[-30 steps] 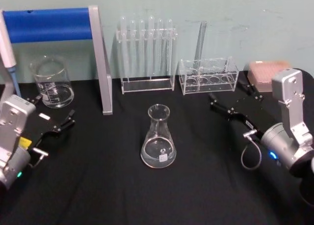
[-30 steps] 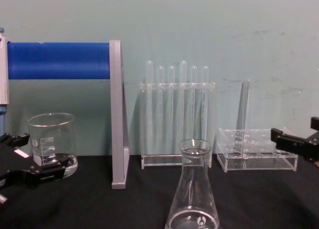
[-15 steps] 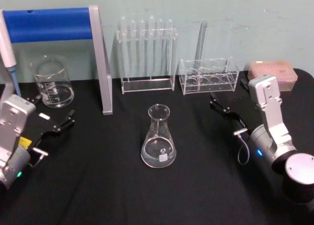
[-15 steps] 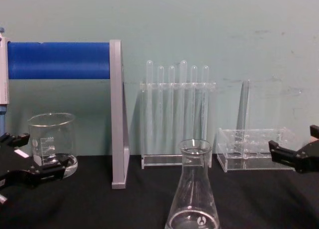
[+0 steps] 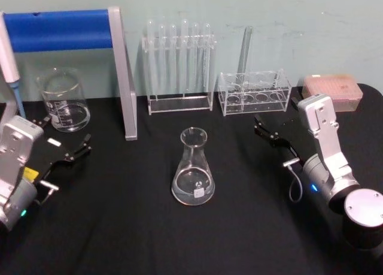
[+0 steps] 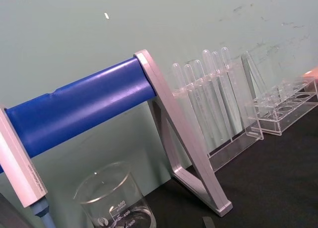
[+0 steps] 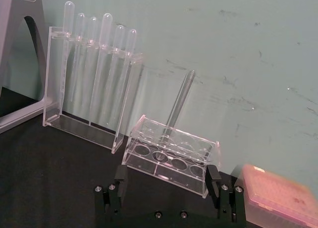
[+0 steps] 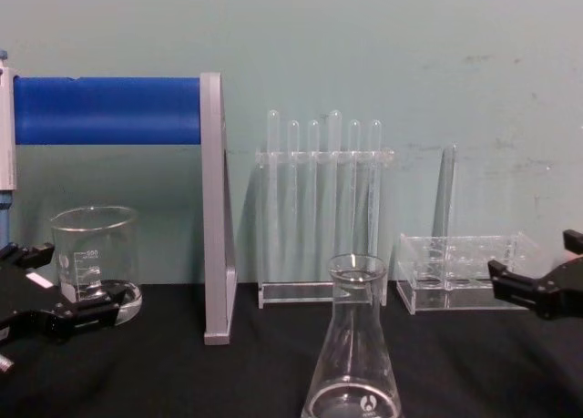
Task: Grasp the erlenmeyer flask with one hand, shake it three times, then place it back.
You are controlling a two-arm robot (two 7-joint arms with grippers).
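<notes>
Flask position first: the erlenmeyer flask [image 5: 193, 167] stands upright on the black counter [image 5: 131, 227], roughly central, nothing touching it. Long axis vertical, wide base down, narrow neck and flared rim up; seen from the chest camera the neck rises clear of everything near it. Behind it, well apart, are the tall test tube rack [image 5: 179, 65] and the low clear rack [image 5: 254, 92]; the beaker [image 5: 63, 100] sits far off at the robot's left rear.

Right tool [image 5: 266, 130] hangs well above the counter in front of the low rack, to the flask's right and somewhat farther back. Fingers spread, nothing between them (right wrist camera shows both fingers wide apart, gap empty). From this tool the flask lies to the robot's left and nearer the body.

Left tool [image 5: 66, 146] is parked by the beaker, fingers apart, empty.

Judgement: right tool looks the nearer, though not by much; a sideways approach at neck height suits the vertical axis.
</notes>
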